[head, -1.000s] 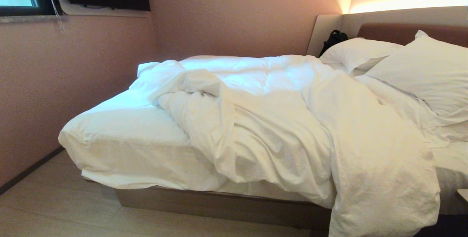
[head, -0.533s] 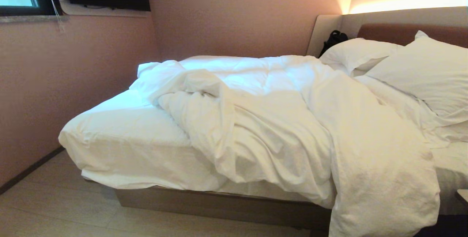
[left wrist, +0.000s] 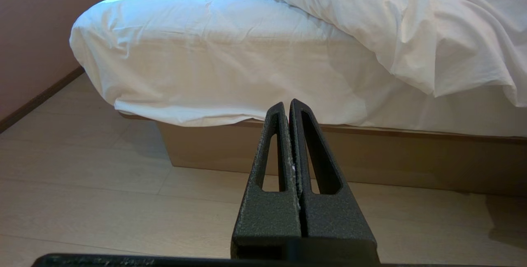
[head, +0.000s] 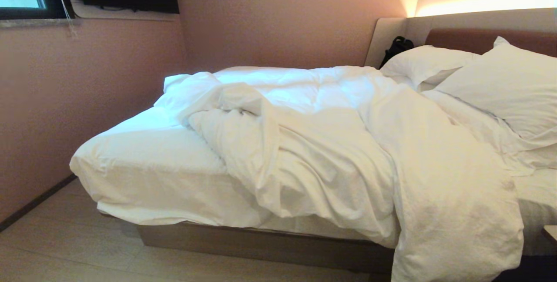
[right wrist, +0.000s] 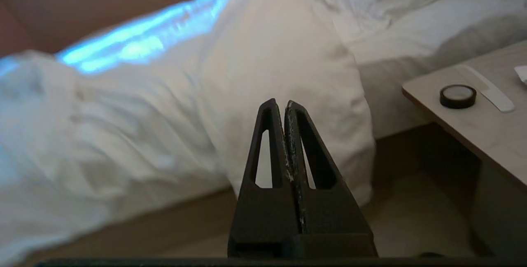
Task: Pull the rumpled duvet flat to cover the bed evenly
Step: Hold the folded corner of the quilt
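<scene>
Pink-walled room, bed (head: 143, 173), duvet (head: 348, 160) rumpled — overhanging near side

Neither arm shows in head view. Left gripper (left wrist: 290, 104), dark textured metal w/ slotted triangular fingers (left wrist: 275, 147): tips pressed together, nothing between, held low & roughly level. Right gripper (right wrist: 282, 104), same black slotted build: fingers also closed tight, empty, its wrist view rolled to one side.
</scene>
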Robot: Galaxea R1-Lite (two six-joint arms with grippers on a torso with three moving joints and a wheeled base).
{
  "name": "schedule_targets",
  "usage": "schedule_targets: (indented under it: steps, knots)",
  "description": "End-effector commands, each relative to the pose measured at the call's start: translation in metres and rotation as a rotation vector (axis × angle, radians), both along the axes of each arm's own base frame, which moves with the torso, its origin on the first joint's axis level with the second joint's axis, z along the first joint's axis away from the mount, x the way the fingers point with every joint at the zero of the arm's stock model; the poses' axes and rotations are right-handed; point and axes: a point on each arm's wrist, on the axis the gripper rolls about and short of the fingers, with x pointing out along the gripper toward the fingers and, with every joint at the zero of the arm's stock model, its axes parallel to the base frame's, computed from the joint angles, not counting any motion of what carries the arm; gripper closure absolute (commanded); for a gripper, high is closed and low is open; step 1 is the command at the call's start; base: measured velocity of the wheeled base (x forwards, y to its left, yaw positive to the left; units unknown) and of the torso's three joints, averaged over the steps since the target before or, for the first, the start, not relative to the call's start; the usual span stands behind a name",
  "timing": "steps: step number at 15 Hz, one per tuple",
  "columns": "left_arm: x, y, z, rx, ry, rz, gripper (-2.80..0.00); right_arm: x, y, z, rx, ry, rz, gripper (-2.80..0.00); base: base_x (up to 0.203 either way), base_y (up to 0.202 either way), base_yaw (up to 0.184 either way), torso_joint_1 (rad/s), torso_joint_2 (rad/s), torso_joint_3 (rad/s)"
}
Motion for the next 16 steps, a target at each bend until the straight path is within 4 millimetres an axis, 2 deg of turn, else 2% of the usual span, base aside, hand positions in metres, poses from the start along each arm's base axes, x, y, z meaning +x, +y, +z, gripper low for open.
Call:
schedule_targets:
  steps: [1, 5, 9, 13, 16]
  knots:
    - [0.0, 0.0, 0.0, -0.001, 0.0, 0.0, 0.0, 0.002, 0.0, -0.004, -0.065, -0.111, -0.002, 0.0, 0.0, 0.0, 0.0, 0.0, 0.0, 0.0]
    - [0.0, 0.0, 0.0, -0.001, 0.001, 0.0, 0.0, 0.019, 0.005, -0.019, -0.169, -0.103, 0.167, 0.0, 0.0, 0.0, 0.0, 0.0, 0.0, 0.0]
    - [0.0, 0.0, 0.0, -0.001, 0.0, 0.0, 0.0, 0.033, 0.005, -0.041, -0.257, -0.028, 0.192, 0.0, 0.0, 0.0, 0.0, 0.0, 0.0, 0.0]
    - [0.0, 0.0, 0.0, -0.001, 0.0, 0.0, 0.0, 0.048, 0.006, -0.061, -0.364, -0.043, 0.178, 0.0, 0.0, 0.0, 0.0, 0.0, 0.0, 0.0]
    - [0.0, 0.0, 0.0, -0.001, 0.002, 0.0, 0.0, 0.052, 0.007, -0.072, -0.371, -0.012, 0.219, 0.0, 0.0, 0.0, 0.0, 0.0, 0.0, 0.0]
